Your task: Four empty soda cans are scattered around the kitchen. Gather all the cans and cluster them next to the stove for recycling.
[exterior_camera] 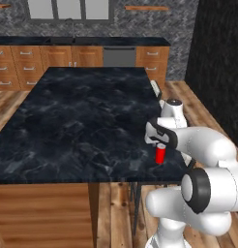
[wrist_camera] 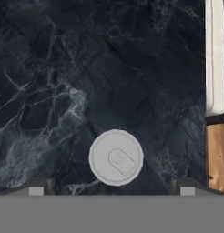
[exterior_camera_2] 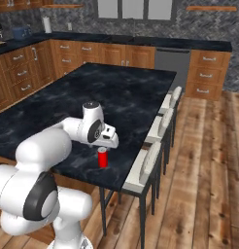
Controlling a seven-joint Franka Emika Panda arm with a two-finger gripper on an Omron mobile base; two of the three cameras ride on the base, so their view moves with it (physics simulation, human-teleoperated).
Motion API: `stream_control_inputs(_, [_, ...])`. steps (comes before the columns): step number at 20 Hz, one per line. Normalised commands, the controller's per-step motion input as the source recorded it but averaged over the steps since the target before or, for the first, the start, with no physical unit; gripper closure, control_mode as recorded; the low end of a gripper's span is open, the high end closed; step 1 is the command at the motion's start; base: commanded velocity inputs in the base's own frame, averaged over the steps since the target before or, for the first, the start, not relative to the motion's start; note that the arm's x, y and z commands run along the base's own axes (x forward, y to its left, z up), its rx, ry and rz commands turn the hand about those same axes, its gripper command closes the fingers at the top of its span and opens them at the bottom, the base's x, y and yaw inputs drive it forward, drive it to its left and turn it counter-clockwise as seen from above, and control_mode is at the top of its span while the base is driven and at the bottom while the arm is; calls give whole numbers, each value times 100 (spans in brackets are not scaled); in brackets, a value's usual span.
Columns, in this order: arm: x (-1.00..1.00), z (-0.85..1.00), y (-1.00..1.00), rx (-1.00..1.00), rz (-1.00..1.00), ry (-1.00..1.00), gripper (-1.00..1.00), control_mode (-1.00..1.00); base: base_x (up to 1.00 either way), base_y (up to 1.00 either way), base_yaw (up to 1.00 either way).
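1. A black marbled island worktop (exterior_camera: pixel 82 121) spans the centre of the left base view, over a wood plank floor (exterior_camera_2: pixel 209 165).
2. Reddish-brown cabinets (exterior_camera_2: pixel 126 54) line the upper frame (mottled grey wall behind).
3. A red cylindrical soda can (exterior_camera: pixel 160 153), silvery top, stands upright near the worktop's lower-right edge.
4. The gripper (wrist_camera: pixel 112 193) hovers above it, fingers apart, not touching.
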Motion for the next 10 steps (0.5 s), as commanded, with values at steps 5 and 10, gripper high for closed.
stream_control_inputs(5, [1, -10, 0, 0, 0, 0, -100, -100, 0, 0, 0])
stream_control_inputs(10, [2, -7, -1, 0, 0, 0, -100, -100, 0, 0, 0])
